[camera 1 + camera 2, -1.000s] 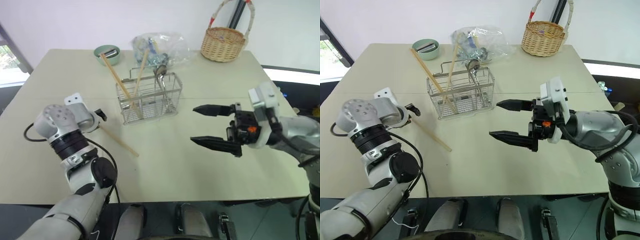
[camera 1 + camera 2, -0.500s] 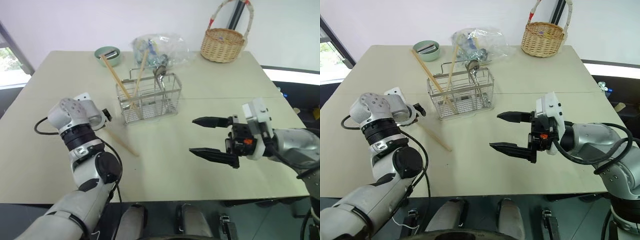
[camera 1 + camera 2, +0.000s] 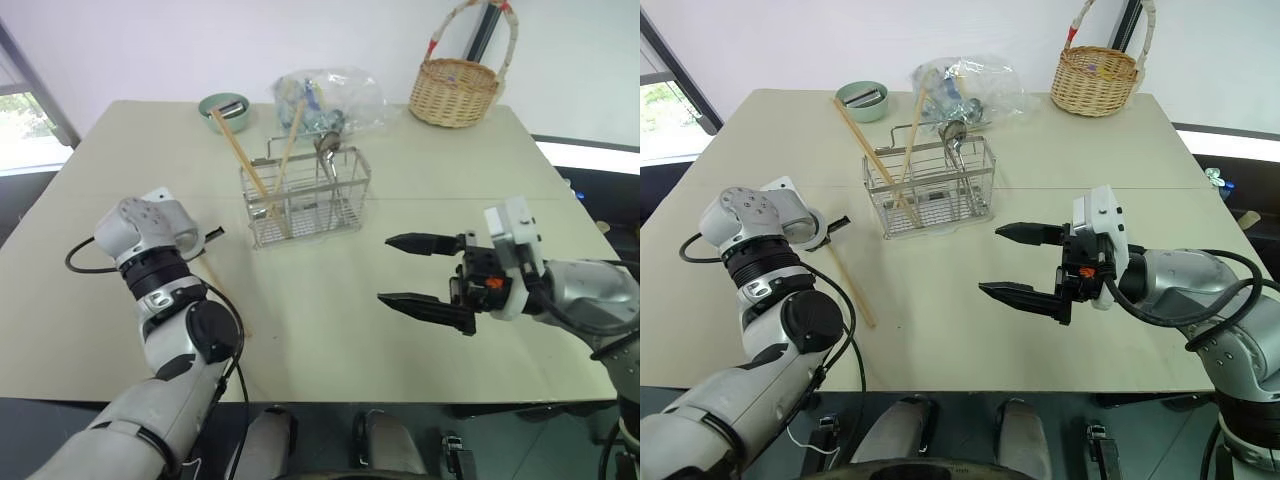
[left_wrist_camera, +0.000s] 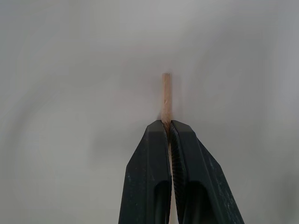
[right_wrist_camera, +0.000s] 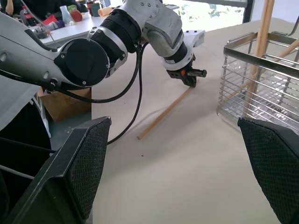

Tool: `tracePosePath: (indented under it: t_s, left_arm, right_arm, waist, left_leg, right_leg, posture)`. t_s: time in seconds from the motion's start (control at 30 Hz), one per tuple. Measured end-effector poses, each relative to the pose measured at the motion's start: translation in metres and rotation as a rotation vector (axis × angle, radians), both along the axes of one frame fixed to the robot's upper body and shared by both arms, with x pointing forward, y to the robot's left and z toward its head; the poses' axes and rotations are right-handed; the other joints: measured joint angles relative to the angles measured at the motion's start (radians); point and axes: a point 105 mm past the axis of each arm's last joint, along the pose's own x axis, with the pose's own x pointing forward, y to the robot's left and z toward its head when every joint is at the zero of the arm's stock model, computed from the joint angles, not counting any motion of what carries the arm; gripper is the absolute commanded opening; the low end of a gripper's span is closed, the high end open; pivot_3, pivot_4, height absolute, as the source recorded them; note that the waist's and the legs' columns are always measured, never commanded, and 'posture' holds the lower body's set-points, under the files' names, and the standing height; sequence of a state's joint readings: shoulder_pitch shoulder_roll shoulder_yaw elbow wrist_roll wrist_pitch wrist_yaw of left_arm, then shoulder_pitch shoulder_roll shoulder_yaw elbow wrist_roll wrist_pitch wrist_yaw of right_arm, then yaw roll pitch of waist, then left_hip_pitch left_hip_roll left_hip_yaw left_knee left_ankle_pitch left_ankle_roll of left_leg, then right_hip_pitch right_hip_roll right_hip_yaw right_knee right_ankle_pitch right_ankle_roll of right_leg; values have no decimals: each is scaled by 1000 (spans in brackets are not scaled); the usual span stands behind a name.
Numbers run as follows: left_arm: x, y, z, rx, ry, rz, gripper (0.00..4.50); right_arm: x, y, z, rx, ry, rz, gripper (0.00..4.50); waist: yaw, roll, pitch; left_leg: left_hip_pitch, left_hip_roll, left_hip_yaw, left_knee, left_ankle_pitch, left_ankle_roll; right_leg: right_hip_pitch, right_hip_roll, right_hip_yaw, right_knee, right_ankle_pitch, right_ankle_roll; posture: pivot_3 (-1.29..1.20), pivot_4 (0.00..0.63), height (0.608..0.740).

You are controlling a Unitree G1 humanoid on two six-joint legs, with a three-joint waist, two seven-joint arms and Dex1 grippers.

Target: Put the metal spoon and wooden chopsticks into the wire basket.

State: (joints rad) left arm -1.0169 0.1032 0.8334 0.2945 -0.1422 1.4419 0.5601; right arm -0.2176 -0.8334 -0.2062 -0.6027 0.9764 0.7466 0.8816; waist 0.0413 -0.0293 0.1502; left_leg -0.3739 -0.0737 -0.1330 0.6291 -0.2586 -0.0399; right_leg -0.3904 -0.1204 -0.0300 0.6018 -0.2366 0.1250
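Observation:
My left gripper (image 3: pixel 837 222) is shut on one end of a wooden chopstick (image 3: pixel 852 288) that lies flat on the table, left of the wire basket (image 3: pixel 930 185). The left wrist view shows the stick's tip (image 4: pixel 166 91) poking out beyond the closed fingers (image 4: pixel 152 154). Two more chopsticks (image 3: pixel 240 155) lean upright in the basket. The metal spoon (image 3: pixel 322 145) stands there too, bowl up. My right gripper (image 3: pixel 990 260) hovers open and empty above the table, right of the basket, pointing toward my left arm.
A green bowl (image 3: pixel 222 108), a clear plastic bag of items (image 3: pixel 325 95) and a round wicker basket (image 3: pixel 458 90) stand along the far side of the beige table (image 3: pixel 400 180). A black cable loops beside my left arm.
My left gripper has shut on the far end of the lying chopstick. The stick has swung a little, its free end now pointing more toward me. The right gripper stays open in place.

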Motion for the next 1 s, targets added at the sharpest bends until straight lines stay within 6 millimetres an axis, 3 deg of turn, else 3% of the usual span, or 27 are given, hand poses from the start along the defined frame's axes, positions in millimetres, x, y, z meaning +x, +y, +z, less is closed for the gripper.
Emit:
tracePosePath:
  t_s: [0.2,0.33,0.4,0.5,0.63,0.73,0.83,0.9,1.0]
  left_arm:
    - [-1,18,1,-17,-19,39,20]
    - [0,51,13,6,-84,105,20]
    - [3,76,33,62,-179,147,20]
    - [7,111,81,197,-386,190,20]
    - [10,131,150,313,-745,168,20]
    - [15,117,189,243,-993,86,20]
    - [14,86,244,92,-1292,-58,20]
    - [3,62,289,12,-1488,-173,20]
    - [-8,31,321,-6,-1613,-312,20]
  right_arm:
    - [1,-1,1,9,-5,3,4500]
    - [1,-3,1,9,-3,13,4500]
    - [4,-6,1,1,-5,8,4500]
    - [10,-11,3,-4,-19,-10,4500]
    - [19,-15,12,-1,-58,-42,4500]
    - [23,-16,15,3,-67,-60,4500]
    - [27,-16,22,8,-95,-82,4500]
    - [28,-16,25,10,-106,-94,4500]
    - [30,-17,25,11,-107,-110,4500]
  waist:
    - [-5,0,0]
    - [-9,-2,1]
    - [-8,-3,2]
    - [-4,-4,2]
    - [1,-4,2]
    - [4,-5,2]
    - [-2,-7,3]
    - [-4,-7,3]
    - [-6,-5,2]
  left_leg:
    - [0,0,0,-1,0,0]
    - [-1,1,0,-1,0,0]
    - [-2,1,0,-1,0,-1]
    - [-2,1,0,-1,-1,-1]
    - [-2,1,-1,-1,-1,-1]
    - [-3,1,-2,0,-1,-1]
    - [-6,1,-3,1,-1,-1]
    - [-6,1,-2,1,-1,0]
    - [-2,1,-1,0,-1,0]
  right_leg:
    - [-2,1,0,0,0,0]
    - [-5,2,0,2,0,-1]
    - [-5,1,0,2,1,-1]
    - [-5,1,1,1,1,-1]
    - [-3,0,0,-2,1,-1]
    - [-2,0,-1,-3,1,-1]
    - [-4,0,-1,-3,1,-1]
    - [-4,0,-1,-3,1,-1]
    - [-1,0,0,-2,1,-1]
  posture:
    - [0,150,688]
    - [0,150,688]
    - [0,150,688]
    - [0,150,688]
    - [0,150,688]
    - [0,150,688]
    - [0,150,688]
    - [0,150,688]
    - [0,150,688]
